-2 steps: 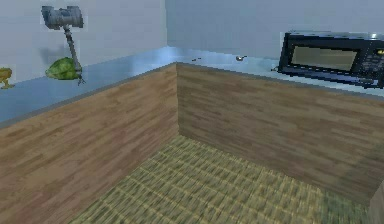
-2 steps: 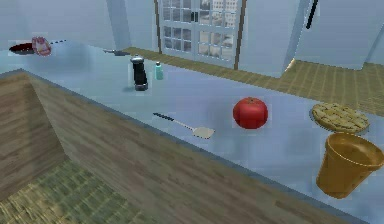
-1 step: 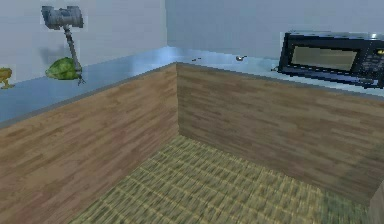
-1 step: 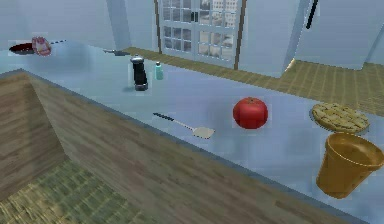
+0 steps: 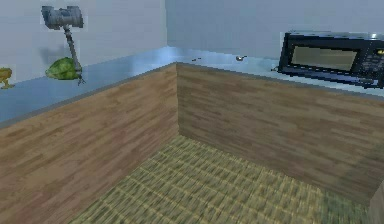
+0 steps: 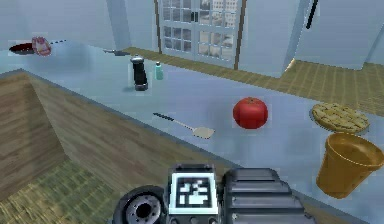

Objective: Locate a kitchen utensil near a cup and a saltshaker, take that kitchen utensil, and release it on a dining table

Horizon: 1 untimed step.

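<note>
- Arm side view: a spoon-like utensil lies flat on the table. A dark shaker stands farther out, the tomato is near its pale bowl, and the orange cup is toward the view's right.
- Risk: the handle is thin and flush with the surface, so a low or off-centre grasp probably skids it away.
- Risk: the tomato is round and near, and a sloppy approach could send it rolling off the edge.
- Risk: wrong pick. The mallet-like tool in the forward view is also a utensil, but it is beside greens, not a cup.
- Jaws: dark body low by the white marker, far end unreadable. Can't tell their state or whether they hold anything.
</note>
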Available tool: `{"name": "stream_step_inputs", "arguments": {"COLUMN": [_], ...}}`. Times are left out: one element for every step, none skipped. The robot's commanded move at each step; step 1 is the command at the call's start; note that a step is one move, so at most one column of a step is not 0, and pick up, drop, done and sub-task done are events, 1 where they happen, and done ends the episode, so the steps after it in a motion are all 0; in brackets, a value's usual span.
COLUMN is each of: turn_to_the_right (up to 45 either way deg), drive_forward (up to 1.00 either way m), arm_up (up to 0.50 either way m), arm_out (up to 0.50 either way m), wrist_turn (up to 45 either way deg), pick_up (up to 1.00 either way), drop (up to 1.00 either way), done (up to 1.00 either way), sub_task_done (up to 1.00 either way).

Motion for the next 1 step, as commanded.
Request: {"name": "stream_step_inputs", "arguments": {"turn_to_the_right": [0.0], "drive_forward": [0.00], "arm_up": [0.00], "arm_out": [0.30], "wrist_turn": [0.0], "pick_up": [0.00], "drop": [0.00], "done": [0.00], "sub_task_done": [0.00]}}
